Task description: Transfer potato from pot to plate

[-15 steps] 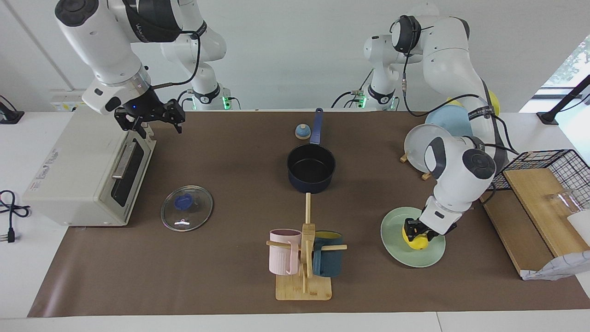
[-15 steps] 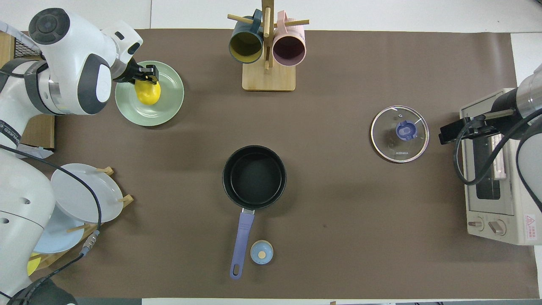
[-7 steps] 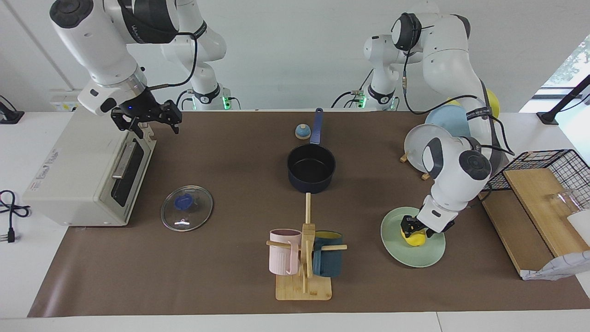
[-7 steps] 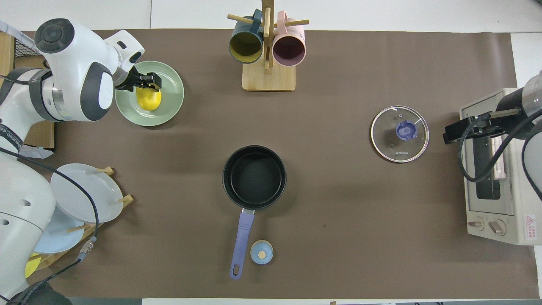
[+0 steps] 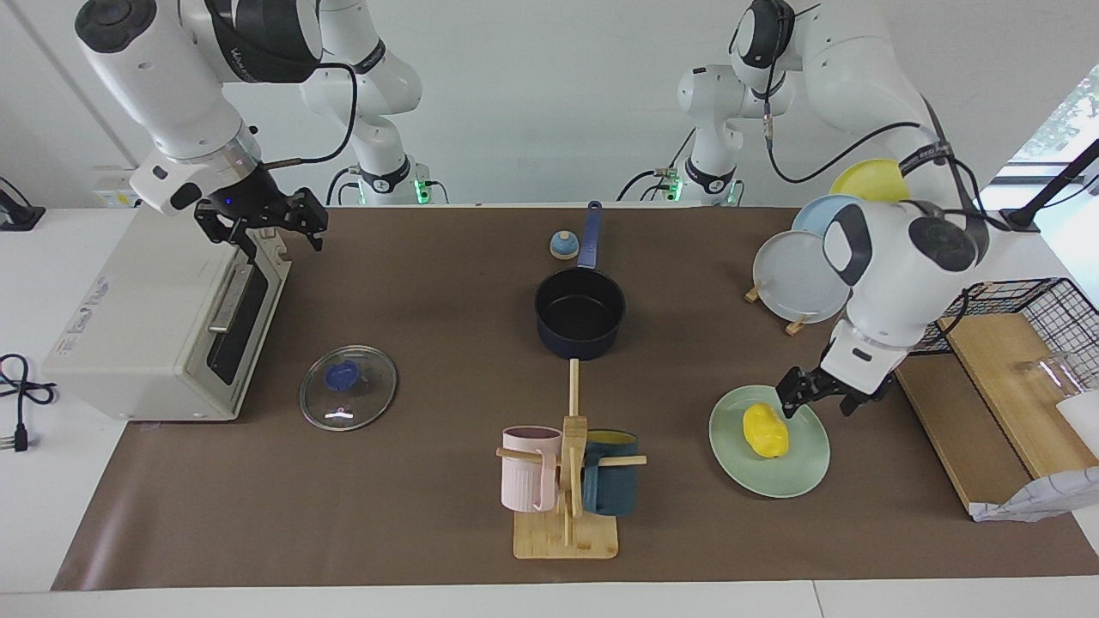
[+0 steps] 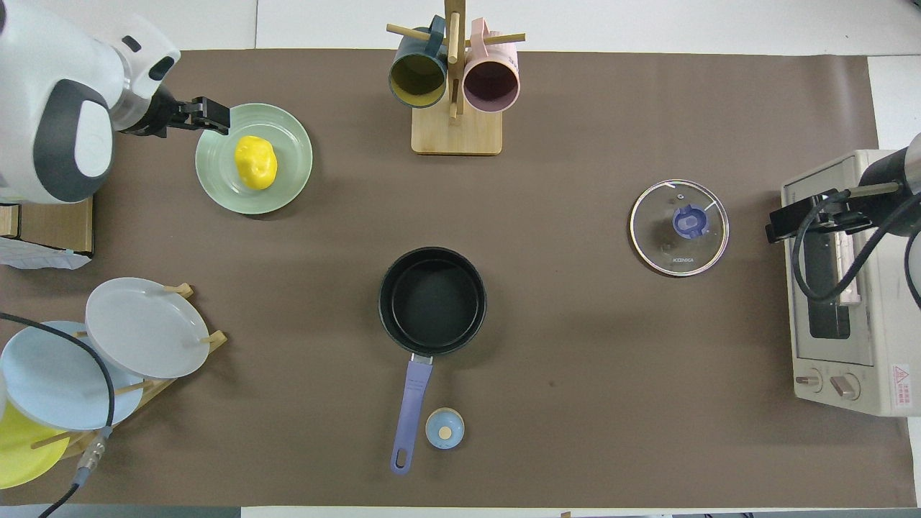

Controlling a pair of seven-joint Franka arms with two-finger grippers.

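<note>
The yellow potato point(image 5: 765, 430) point(image 6: 255, 162) lies free on the mint-green plate point(image 5: 798, 470) point(image 6: 289, 176) at the left arm's end of the table. My left gripper point(image 5: 820, 398) point(image 6: 214, 117) is open and empty, raised over the plate's rim on the side toward the wooden board, apart from the potato. The navy pot point(image 5: 579, 311) point(image 6: 432, 301) stands empty mid-table, its handle pointing toward the robots. My right gripper point(image 5: 262, 225) point(image 6: 781, 223) is open and empty, up in the air over the toaster oven's front edge.
A glass lid point(image 5: 348, 399) point(image 6: 679, 227) lies in front of the toaster oven point(image 5: 137, 318) point(image 6: 842, 302). A mug rack point(image 5: 567, 481) point(image 6: 455, 133) stands farther from the robots than the pot. Upright plates point(image 5: 803, 275) point(image 6: 137, 327) and a wooden board point(image 5: 1004, 378) flank the mint-green plate.
My left gripper has opened, let go of the potato on the plate, and risen away toward the wooden board. The right gripper has drifted slightly toward the toaster oven.
</note>
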